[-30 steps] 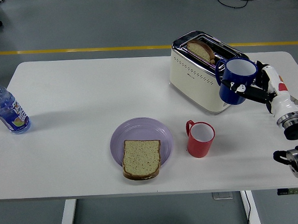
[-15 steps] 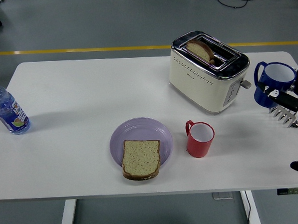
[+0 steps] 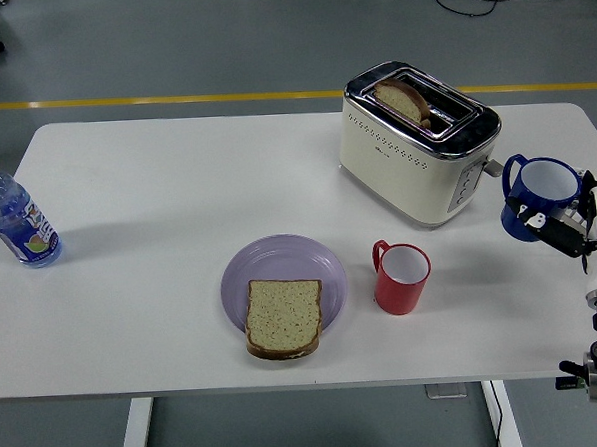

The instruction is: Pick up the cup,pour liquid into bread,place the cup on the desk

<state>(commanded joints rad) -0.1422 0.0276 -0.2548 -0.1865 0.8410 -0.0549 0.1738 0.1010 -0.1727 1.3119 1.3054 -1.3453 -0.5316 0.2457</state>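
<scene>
Worktop (image 3: 177, 190): white, carrying everything I can see, except perhaps the blue cup; its far edge shows, and its near edge at the bottom.
Toaster (image 3: 419, 142): cream and chrome, far right of centre, a slice standing in one slot.
Plate (image 3: 270, 260): lilac, near centre, with the bread slice (image 3: 283, 316) lying flat across its near rim.
Water bottle (image 3: 13, 218): at the left edge, well away from the work.
Blue cup (image 3: 540, 196): the task's thing, upright, mouth up, at the right end of the worktop just beside the toaster. I cannot tell whether its base touches the surface.
Red cup (image 3: 401, 276): standing free between the plate and the blue cup.
Right hand (image 3: 564, 228): its dark fingers wrap the blue cup's near side, so I read it as gripping the cup.
Key relation: the bread lies to the left of the held cup and nearer me, with the red cup on that line. My judgement is the cup is being set down away from it.
Hidden: the right forearm is cut off by the frame; the cup's contents cannot be made out; my left arm is out of view.
</scene>
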